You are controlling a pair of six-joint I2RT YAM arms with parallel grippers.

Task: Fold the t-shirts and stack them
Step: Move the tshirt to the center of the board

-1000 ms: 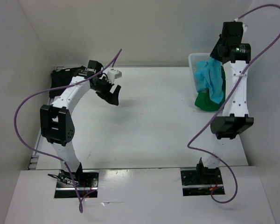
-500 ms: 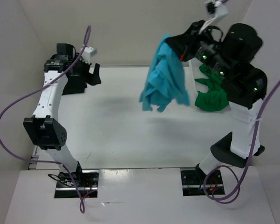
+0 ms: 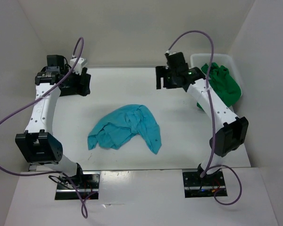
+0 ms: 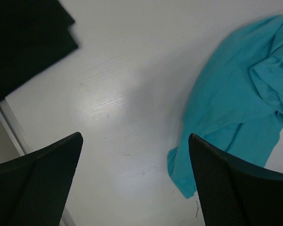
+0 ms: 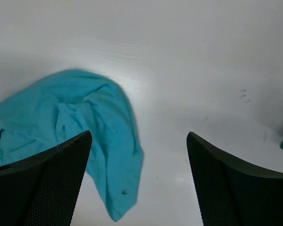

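Blue shirt (image 3: pixel 125 128) lies crumpled on table (image 3: pixel 108 89). Green shirt (image 3: pixel 222 83) in basket (image 3: pixel 197 59), back right of blue shirt. Black shirt (image 4: pixel 23 42) back left of it. Left gripper (image 4: pixel 135 136) spread wide, empty, near black shirt. Right gripper (image 5: pixel 139 134) spread wide, empty, behind blue shirt.

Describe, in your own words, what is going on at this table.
Two robot arms are working on t-shirts. The turquoise shirt lies crumpled in the middle of the table, held by neither arm. The right gripper hangs open above the table beyond it, near the white basket holding the green shirt. The left gripper is open too, at the far left beside the black shirt.
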